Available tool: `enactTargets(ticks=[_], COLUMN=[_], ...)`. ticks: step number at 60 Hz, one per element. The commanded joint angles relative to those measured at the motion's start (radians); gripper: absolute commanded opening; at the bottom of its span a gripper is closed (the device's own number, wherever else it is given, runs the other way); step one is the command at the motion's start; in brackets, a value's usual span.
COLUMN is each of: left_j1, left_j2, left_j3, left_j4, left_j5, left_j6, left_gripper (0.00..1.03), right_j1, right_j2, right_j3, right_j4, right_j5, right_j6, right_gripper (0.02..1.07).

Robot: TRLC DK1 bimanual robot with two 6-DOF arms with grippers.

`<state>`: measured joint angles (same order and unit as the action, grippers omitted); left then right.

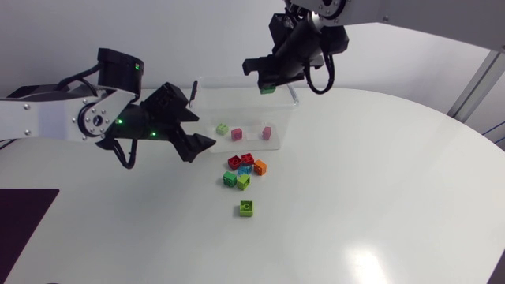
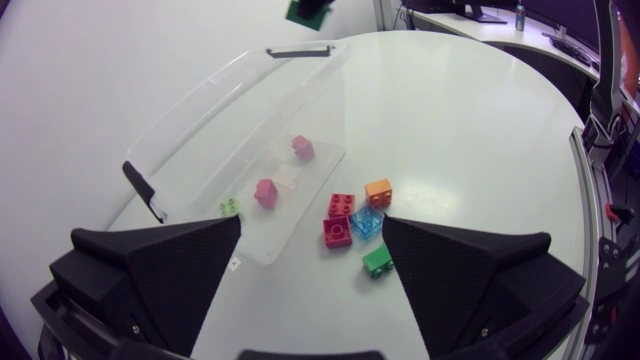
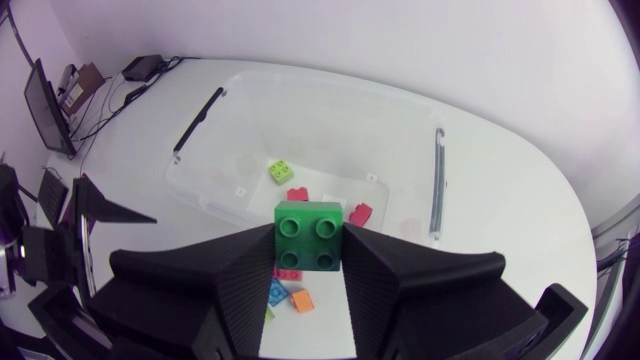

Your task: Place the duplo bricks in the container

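Note:
A clear plastic container [image 1: 278, 143] stands at the back of the table, with a light green brick [image 1: 222, 128] and two pink bricks [image 1: 237, 134] [image 1: 267, 132] inside. My right gripper [image 1: 265, 84] hangs above the container's right part, shut on a dark green brick [image 1: 268, 89] [image 3: 310, 235]. My left gripper [image 1: 196, 132] [image 2: 312, 226] stands open and holds nothing, at the container's near left corner. Loose on the table just ahead of it lie red [image 2: 341, 204], orange [image 2: 378, 190], blue [image 2: 366, 222] and green [image 2: 377, 260] bricks.
A single green brick [image 1: 246, 208] lies apart, nearer the table's front than the cluster [image 1: 245, 170]. Black handles [image 2: 143, 190] [image 2: 298, 51] sit at the container's two ends. Bare white table stretches to the right and front.

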<state>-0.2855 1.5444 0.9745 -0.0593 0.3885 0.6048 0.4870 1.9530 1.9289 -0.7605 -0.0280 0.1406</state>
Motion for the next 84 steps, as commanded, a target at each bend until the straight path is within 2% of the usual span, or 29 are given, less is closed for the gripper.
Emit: enactTargets(ticks=[1,16,22,25,28,33,37,46,53,70,79,82,84], left_j1=[-0.023,-0.093,-0.115,-0.119,-0.126,-0.129,-0.132,-0.139,-0.15,-0.184,-0.19,-0.193,-0.195], left_j2=[-0.009,0.074,0.111,0.126,0.14,0.16,0.184,0.238,0.29,0.367,0.391,0.399,0.407], left_j3=[-0.054,-0.134,-0.143,-0.142,-0.142,-0.142,-0.134,-0.103,-0.083,-0.076,-0.071,-0.068,-0.065], left_j4=[0.032,0.113,0.147,0.151,0.161,0.182,0.196,0.216,0.243,0.328,0.339,0.34,0.342], left_j5=[0.01,0.01,0.006,0.001,0.0,-0.007,-0.022,-0.053,-0.097,-0.185,-0.201,-0.206,-0.209], left_j6=[0.023,0.015,0.001,-0.002,-0.005,-0.013,-0.016,-0.022,-0.034,-0.073,-0.071,-0.071,-0.071], left_gripper=[0.99,0.99,0.99,0.99,0.99,0.99,0.99,0.99,0.99,0.97,0.88,0.81,0.73], right_j1=[-0.002,-0.025,-0.031,-0.034,-0.037,-0.039,-0.041,-0.045,-0.039,0.002,0.038,0.055,0.064], right_j2=[0.069,0.175,0.202,0.213,0.23,0.236,0.236,0.219,0.156,-0.058,-0.144,-0.16,-0.163], right_j3=[0.053,0.153,0.179,0.188,0.208,0.22,0.232,0.266,0.211,-0.145,-0.361,-0.432,-0.476], right_j4=[-0.02,-0.016,-0.017,-0.02,-0.043,-0.063,-0.077,-0.128,-0.134,-0.03,0.05,0.079,0.095], right_j5=[0.01,0.019,0.025,0.028,0.031,0.031,0.033,0.031,0.03,0.025,-0.013,-0.021,-0.029], right_j6=[0.036,0.04,0.044,0.047,0.048,0.048,0.047,0.048,0.048,0.025,0.001,-0.018,-0.03], right_gripper=[0.3,0.3,0.33,0.43,0.64,0.88,0.95,0.97,0.97,0.97,0.97,0.97,0.97])
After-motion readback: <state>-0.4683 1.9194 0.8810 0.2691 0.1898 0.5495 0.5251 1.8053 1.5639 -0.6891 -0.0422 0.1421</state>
